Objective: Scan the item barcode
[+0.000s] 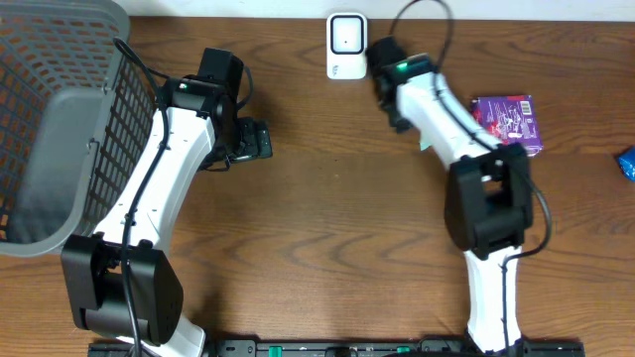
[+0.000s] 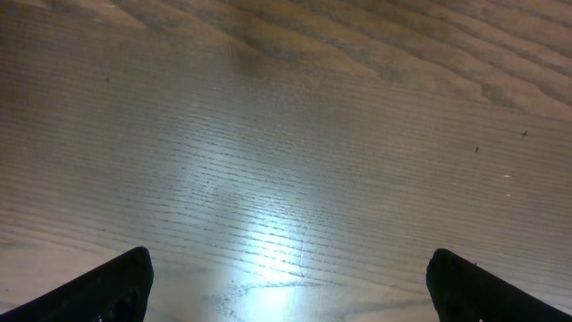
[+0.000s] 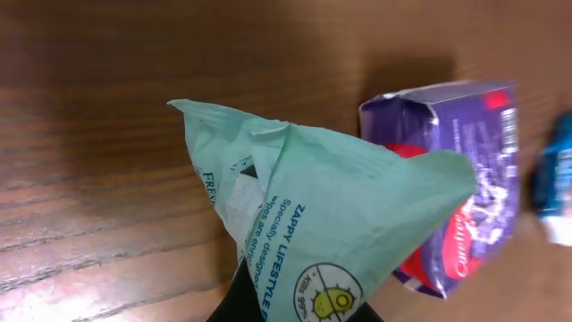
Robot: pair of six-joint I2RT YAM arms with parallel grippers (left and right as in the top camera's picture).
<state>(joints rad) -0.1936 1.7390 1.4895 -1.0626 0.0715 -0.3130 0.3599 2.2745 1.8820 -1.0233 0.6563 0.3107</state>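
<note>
Close before the right wrist camera, a pale mint-green packet (image 3: 340,206) hangs crumpled and tilted. It has blue lettering and a round yellow emblem on its face, and a small white patch at its left fold. The right gripper (image 3: 299,311) is clenched on the packet's lower end, with its dark fingers (image 3: 237,304) just showing at the bottom edge. Behind the packet, on the wooden table (image 3: 107,134), lies a purple box (image 3: 478,152). Further right is a blurred blue item (image 3: 556,179).

From overhead, a grey mesh basket (image 1: 50,59) sits at the far left, its grey floor showing through the open top. A white scanner (image 1: 346,45) stands at the far edge, mid-table. The right arm slants from the near edge up to just beside the scanner. It hides most of the packet, which is held between the scanner and the purple box. The left arm bends from near-left toward the centre.

At the left wrist, the left gripper (image 2: 299,291) is spread wide above bare wood.
</note>
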